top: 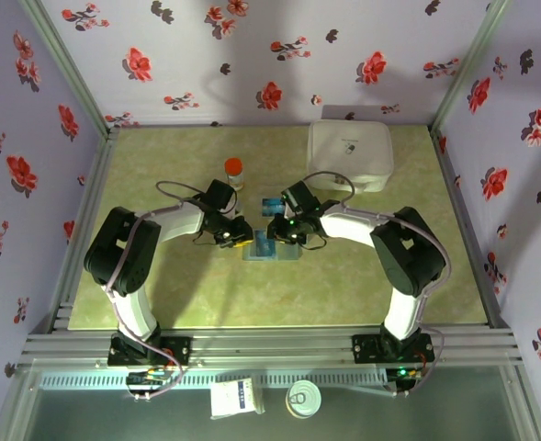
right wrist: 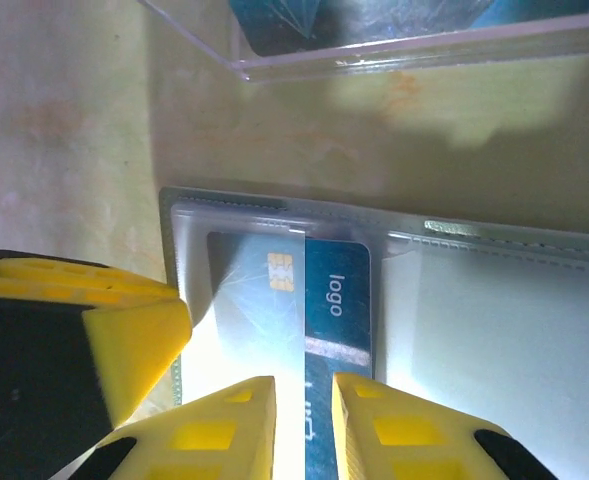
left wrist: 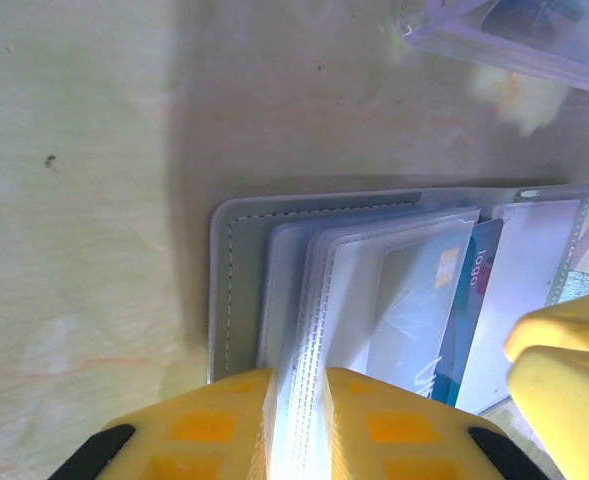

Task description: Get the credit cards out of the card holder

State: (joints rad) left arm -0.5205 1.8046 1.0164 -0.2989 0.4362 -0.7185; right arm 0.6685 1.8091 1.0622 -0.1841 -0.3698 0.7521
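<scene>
**Both arms at the card holder, one blue card half bare**

On the overhead feed I have the card holder (top: pixel 272 246) lying open near the middle of the green desk (top: pixel 160 285), with both arms folded in over it. My left gripper (top: pixel 237 235) is at its left edge and my right gripper (top: pixel 285 230) is at its upper right, the two near each other.

On the left wrist feed the jaws are nearly together, not yet closed on a stack of the holder's clear sleeve pages. The pages stand on edge between the yellow fingers (left wrist: pixel 209 425). The grey cover lies flat beneath, its stitched border showing. A blue credit card (left wrist: pixel 466 300) printed "logo" peeks from a sleeve to the right, and a yellow finger of my other arm is just beside it.

On the right wrist feed that card lies partly under a clear pocket, with the chip end hazy behind plastic and the "logo" end bare. The jaws are narrowed to a slim gap over its near edge. Glare fills the gap, so I cannot tell whether they grip anything.

Just beyond the holder lies a clear plastic box (right wrist: pixel 374 45) with something dark blue showing through it. An orange-capped bottle (top: pixel 234 171) stands behind the left gripper. A white zip case (top: pixel 350 154) sits at the far right of the desk.
</scene>
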